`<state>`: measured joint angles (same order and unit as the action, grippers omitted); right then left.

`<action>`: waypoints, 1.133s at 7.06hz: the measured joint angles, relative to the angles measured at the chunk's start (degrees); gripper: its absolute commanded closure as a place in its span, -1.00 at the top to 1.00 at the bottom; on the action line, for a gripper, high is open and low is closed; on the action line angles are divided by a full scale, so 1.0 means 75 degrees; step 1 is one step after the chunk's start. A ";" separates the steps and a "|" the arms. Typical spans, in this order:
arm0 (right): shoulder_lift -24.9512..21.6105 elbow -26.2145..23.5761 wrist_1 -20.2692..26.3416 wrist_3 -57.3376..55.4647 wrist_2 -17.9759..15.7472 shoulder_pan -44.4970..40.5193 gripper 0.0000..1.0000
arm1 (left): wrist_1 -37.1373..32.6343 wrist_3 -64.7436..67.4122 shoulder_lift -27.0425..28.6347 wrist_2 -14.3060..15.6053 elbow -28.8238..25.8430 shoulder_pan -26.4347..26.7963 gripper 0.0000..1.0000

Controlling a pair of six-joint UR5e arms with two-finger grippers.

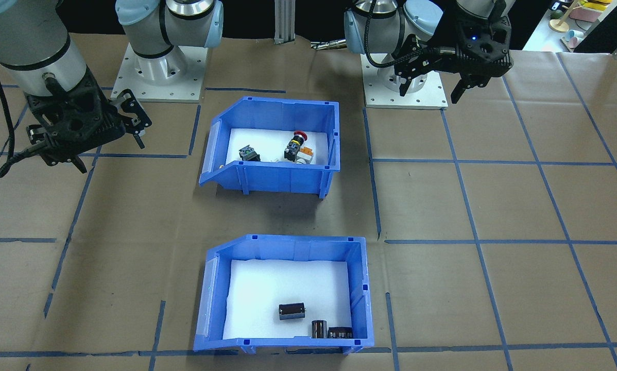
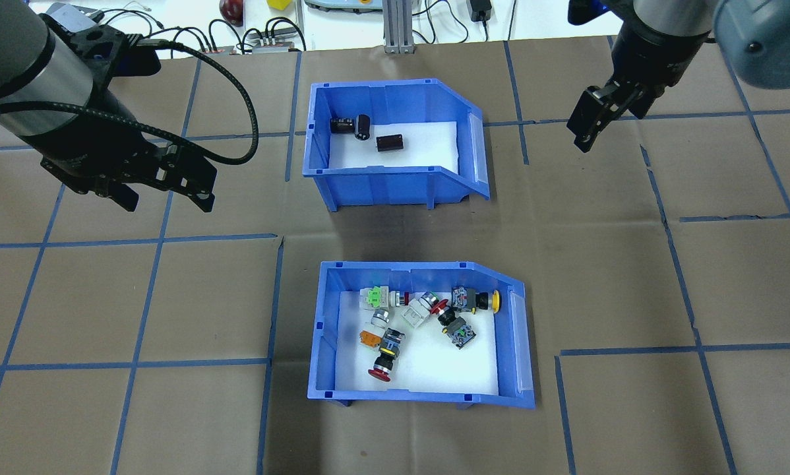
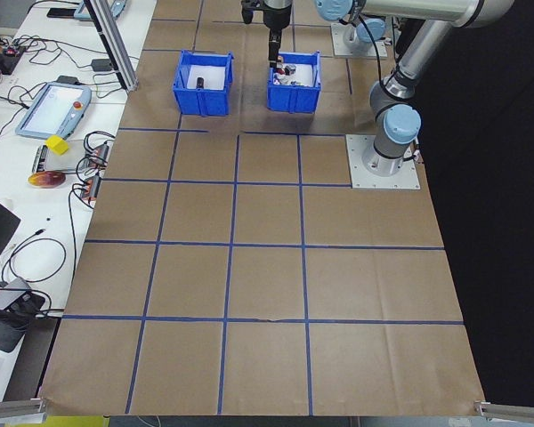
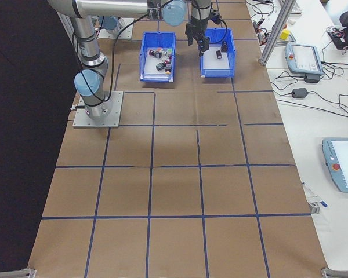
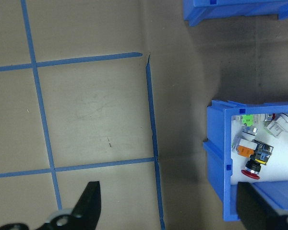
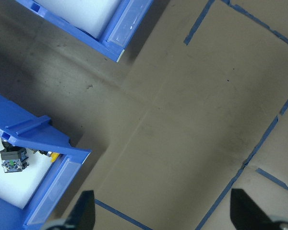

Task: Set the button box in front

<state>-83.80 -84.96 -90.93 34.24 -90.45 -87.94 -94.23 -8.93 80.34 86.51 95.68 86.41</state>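
In the overhead view, the left pincer [image 2: 164, 188] hangs spread and empty at upper left. The button box [image 2: 428, 389], lower centre, looks rigid, light, with loose switches; grip a side wall. The right pincer [image 2: 589, 125] is apart, upper right.

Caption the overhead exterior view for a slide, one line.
Two blue plastic bins on brown paper: button box nearest the robot, cylinder bin beyond; left tool and right tool open, hovering aside.

I see the surface [image 2: 138, 297] covered in brown paper crossed by blue tape lines [image 2: 124, 241]. Two blue bins sit directly on it, well apart: the button box [image 2: 421, 389] near the robot's side, the bin with dark cylinders [image 2: 382, 181] beyond it.
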 measured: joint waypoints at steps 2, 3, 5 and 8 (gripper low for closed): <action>0.0374 0.0311 -0.0004 0.0582 -0.0007 -0.0153 1.00 | 0.0884 -0.0074 0.0087 0.0035 0.0329 -0.0007 0.98; 0.0518 0.0366 -0.0017 0.0976 -0.0009 -0.0229 1.00 | 0.1442 0.0004 0.0056 0.0039 0.0621 -0.0005 0.98; 0.0960 0.0702 -0.0224 0.1814 -0.0002 -0.0565 1.00 | 0.1889 0.1355 -0.0154 -0.0001 0.1553 0.0006 0.98; 0.2118 0.1952 -0.0353 0.2353 0.0014 -0.1618 1.00 | 0.1967 0.6168 -0.0458 -0.0070 0.2539 0.0396 0.98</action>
<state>-67.91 -70.32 -93.58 51.88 -90.35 -100.07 -79.48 37.33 76.91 85.99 114.73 89.38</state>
